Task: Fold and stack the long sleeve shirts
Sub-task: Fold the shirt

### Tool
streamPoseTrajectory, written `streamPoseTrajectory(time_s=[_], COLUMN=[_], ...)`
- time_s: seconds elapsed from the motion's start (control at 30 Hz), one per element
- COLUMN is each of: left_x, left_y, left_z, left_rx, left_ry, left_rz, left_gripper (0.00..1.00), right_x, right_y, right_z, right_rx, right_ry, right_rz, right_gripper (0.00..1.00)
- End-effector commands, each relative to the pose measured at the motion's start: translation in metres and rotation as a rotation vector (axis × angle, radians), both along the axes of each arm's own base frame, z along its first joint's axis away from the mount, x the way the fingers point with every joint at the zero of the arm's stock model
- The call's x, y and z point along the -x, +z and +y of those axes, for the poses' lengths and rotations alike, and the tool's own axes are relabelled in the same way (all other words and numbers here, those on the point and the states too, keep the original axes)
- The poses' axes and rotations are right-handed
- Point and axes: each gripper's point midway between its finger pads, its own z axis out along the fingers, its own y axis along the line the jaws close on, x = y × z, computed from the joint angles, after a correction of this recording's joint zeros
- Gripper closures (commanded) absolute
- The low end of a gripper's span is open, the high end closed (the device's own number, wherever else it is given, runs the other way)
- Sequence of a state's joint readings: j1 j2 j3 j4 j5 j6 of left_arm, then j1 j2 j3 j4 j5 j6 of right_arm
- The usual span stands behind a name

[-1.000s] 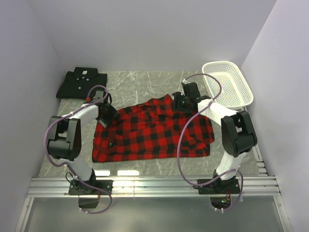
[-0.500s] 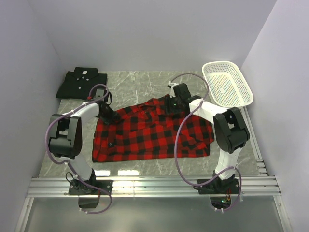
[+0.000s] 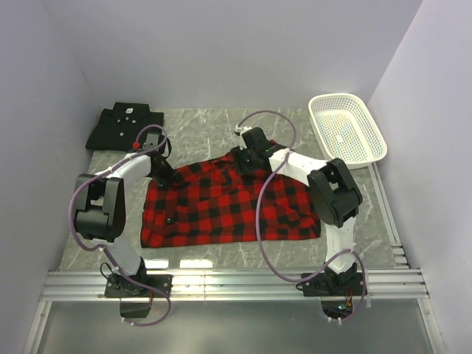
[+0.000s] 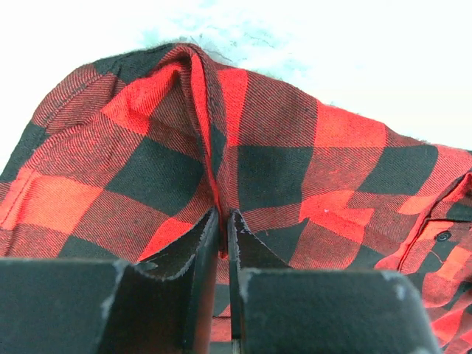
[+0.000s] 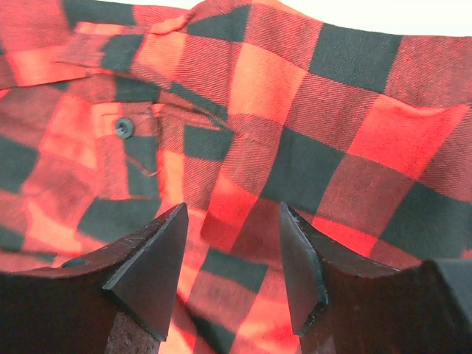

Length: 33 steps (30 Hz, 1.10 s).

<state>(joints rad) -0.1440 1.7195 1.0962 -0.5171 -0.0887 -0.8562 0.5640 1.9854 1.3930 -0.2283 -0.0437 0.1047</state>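
Note:
The red-and-black plaid shirt [image 3: 236, 203] lies spread on the marble table, button side up. The plain black shirt [image 3: 124, 127] lies folded at the back left. My left gripper [image 3: 164, 177] sits at the plaid shirt's upper left corner, shut on a pinched ridge of plaid cloth [image 4: 214, 184]. My right gripper [image 3: 245, 160] hovers over the plaid shirt's top edge near the middle, open, with plaid cloth [image 5: 243, 169] and a dark button [image 5: 124, 127] below its fingers.
A white mesh basket [image 3: 346, 127] stands at the back right. Grey walls close in the table on three sides. A metal rail [image 3: 236, 284] runs along the near edge by the arm bases.
My right gripper has moved left along the shirt's top edge, from right of the middle to near the middle. My left gripper has stayed at the upper left corner.

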Motion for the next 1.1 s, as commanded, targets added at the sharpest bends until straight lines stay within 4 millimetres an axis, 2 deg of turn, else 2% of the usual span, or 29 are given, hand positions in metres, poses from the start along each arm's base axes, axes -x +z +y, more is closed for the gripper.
streamPoseTrajectory(time_s=[0.0, 0.13, 0.23, 0.27, 0.3, 0.4, 0.43, 0.5, 0.6, 0.67, 0.7, 0.77, 0.8, 0.83, 0.87, 0.9, 0.93, 1.0, 1.07], left_x=[-0.015, -0.017, -0.017, -0.016, -0.017, -0.018, -0.018, -0.017, -0.017, -0.017, -0.017, -0.017, -0.017, -0.017, -0.017, -0.017, -0.017, -0.018, -0.018], left_y=[0.017, 0.016, 0.018, 0.018, 0.018, 0.018, 0.018, 0.018, 0.020, 0.020, 0.021, 0.021, 0.020, 0.019, 0.019, 0.018, 0.018, 0.020, 0.020], left_z=[0.004, 0.002, 0.004, 0.004, 0.003, 0.003, 0.004, 0.004, 0.007, 0.008, 0.007, 0.006, 0.005, 0.005, 0.005, 0.005, 0.006, 0.009, 0.011], left_rx=[-0.022, -0.022, -0.025, -0.024, -0.024, -0.023, -0.025, -0.026, -0.041, -0.046, -0.045, -0.038, -0.033, -0.031, -0.032, -0.031, -0.033, -0.034, -0.029], left_ry=[-0.014, -0.019, -0.016, -0.018, -0.021, -0.020, -0.020, -0.020, -0.014, -0.012, -0.014, -0.016, -0.018, -0.018, -0.021, -0.018, -0.016, -0.011, -0.004], left_rz=[-0.054, -0.044, -0.052, -0.053, -0.055, -0.052, -0.050, -0.052, -0.057, -0.056, -0.058, -0.059, -0.056, -0.053, -0.051, -0.048, -0.045, -0.052, -0.055], left_gripper=[0.85, 0.85, 0.85, 0.85, 0.85, 0.85, 0.85, 0.85, 0.85, 0.85, 0.86, 0.86, 0.86, 0.86, 0.86, 0.86, 0.85, 0.86, 0.86], right_x=[-0.020, -0.026, -0.031, -0.032, -0.036, -0.042, -0.051, -0.066, -0.089, -0.103, -0.113, -0.127, -0.134, -0.136, -0.139, -0.141, -0.142, -0.141, -0.145], right_y=[0.009, 0.009, 0.017, 0.023, 0.037, 0.056, 0.076, 0.103, 0.130, 0.134, 0.145, 0.143, 0.150, 0.150, 0.147, 0.154, 0.156, 0.162, 0.176], right_z=[0.001, 0.006, 0.008, 0.011, 0.017, 0.028, 0.038, 0.050, 0.063, 0.065, 0.067, 0.064, 0.065, 0.067, 0.069, 0.071, 0.071, 0.064, 0.042], right_rx=[0.042, 0.069, 0.064, 0.051, 0.022, -0.010, -0.050, -0.101, -0.166, -0.205, -0.246, -0.289, -0.323, -0.345, -0.352, -0.366, -0.366, -0.351, -0.344], right_ry=[-0.055, -0.056, -0.060, -0.057, -0.046, -0.029, -0.020, -0.029, -0.047, -0.093, -0.119, -0.202, -0.216, -0.220, -0.219, -0.209, -0.205, -0.202, -0.216], right_rz=[-0.066, -0.088, -0.109, -0.121, -0.138, -0.139, -0.167, -0.214, -0.289, -0.320, -0.362, -0.372, -0.394, -0.389, -0.386, -0.391, -0.392, -0.387, -0.393], right_gripper=[0.41, 0.48, 0.71, 0.88, 0.92, 0.94, 0.94, 0.94, 0.93, 0.93, 0.93, 0.88, 0.81, 0.67, 0.61, 0.53, 0.43, 0.37, 0.34])
